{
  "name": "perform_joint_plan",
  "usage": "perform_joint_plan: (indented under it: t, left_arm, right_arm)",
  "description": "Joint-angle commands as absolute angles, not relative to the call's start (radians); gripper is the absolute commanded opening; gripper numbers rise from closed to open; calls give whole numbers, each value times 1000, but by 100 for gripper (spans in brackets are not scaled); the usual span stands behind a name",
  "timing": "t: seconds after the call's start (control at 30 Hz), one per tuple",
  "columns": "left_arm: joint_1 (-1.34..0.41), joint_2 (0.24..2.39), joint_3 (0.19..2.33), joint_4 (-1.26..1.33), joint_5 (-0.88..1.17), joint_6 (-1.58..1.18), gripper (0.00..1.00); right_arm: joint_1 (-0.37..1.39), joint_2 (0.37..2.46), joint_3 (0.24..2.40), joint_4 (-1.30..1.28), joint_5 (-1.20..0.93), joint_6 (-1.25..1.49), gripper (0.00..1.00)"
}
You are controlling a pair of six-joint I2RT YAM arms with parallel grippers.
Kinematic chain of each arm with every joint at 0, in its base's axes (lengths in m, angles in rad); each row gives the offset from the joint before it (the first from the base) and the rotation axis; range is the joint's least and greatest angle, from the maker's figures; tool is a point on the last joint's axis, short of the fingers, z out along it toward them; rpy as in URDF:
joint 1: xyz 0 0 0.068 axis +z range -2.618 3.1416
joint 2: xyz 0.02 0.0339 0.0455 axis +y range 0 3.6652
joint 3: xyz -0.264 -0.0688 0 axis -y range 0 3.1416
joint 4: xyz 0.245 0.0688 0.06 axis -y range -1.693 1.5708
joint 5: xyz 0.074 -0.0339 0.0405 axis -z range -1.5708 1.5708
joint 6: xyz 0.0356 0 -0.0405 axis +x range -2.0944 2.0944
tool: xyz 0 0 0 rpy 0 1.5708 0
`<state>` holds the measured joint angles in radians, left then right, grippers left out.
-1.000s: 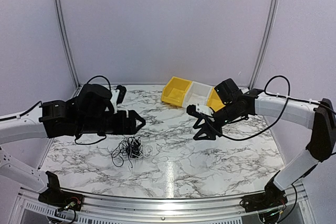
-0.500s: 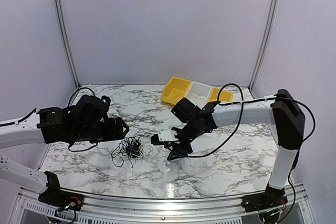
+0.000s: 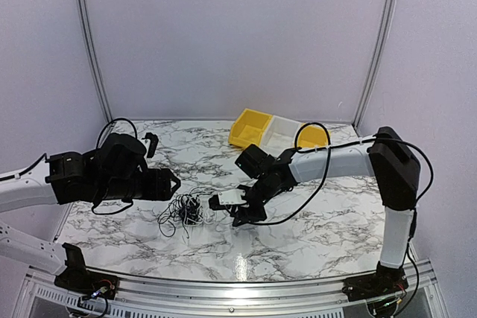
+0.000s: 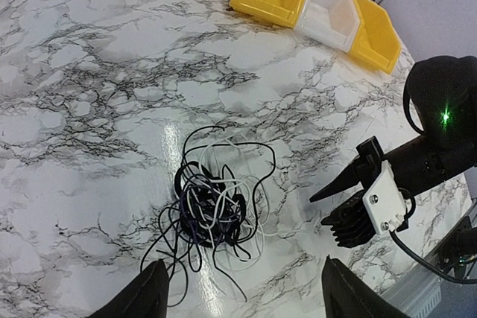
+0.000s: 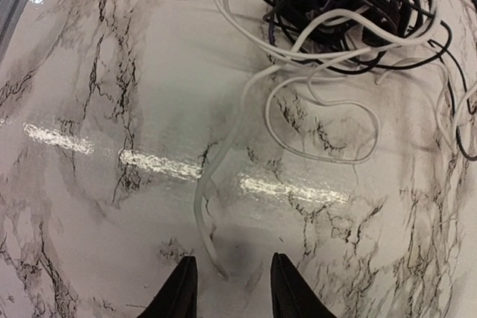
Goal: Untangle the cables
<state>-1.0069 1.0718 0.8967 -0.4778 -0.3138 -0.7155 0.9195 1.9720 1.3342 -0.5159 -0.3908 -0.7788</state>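
The cables point(image 3: 186, 212) lie as a small tangle of thin black and white wires on the marble table; they show in the left wrist view point(image 4: 215, 206) and at the top of the right wrist view point(image 5: 350, 5). A loose white strand point(image 5: 212, 206) runs from the tangle and ends between my right fingertips. My right gripper point(image 3: 238, 212) is open, low over the table just right of the tangle; it also shows in its own view point(image 5: 227, 288). My left gripper point(image 3: 173, 182) is open and empty, above and left of the tangle, with its fingertips wide apart in its own view point(image 4: 246, 299).
A row of yellow and white bins point(image 3: 277, 132) stands at the back right, also in the left wrist view point(image 4: 320, 13). The right gripper point(image 4: 365, 202) shows in the left wrist view, right of the tangle. Purple walls close in the table.
My right arm swung left and down from near the bins to the table beside the tangle. My left gripper drew back left and lowered toward the tangle.
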Motion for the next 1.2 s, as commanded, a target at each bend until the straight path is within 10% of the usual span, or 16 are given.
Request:
perform_joint_plan:
  t: [0.0, 0.13, 1.17]
  left_arm:
    - [-1009, 1103, 931, -496, -284, -615, 73]
    - [-1015, 1146, 937, -499, -297, -537, 73]
    - [-1127, 1349, 863, 104, -301, -132, 57]
  right_arm:
    - [931, 1999, 1379, -518, -401, -773, 29]
    - [931, 2000, 1388, -526, -401, -762, 0]
    - [863, 1776, 1737, -814, -599, -698, 0]
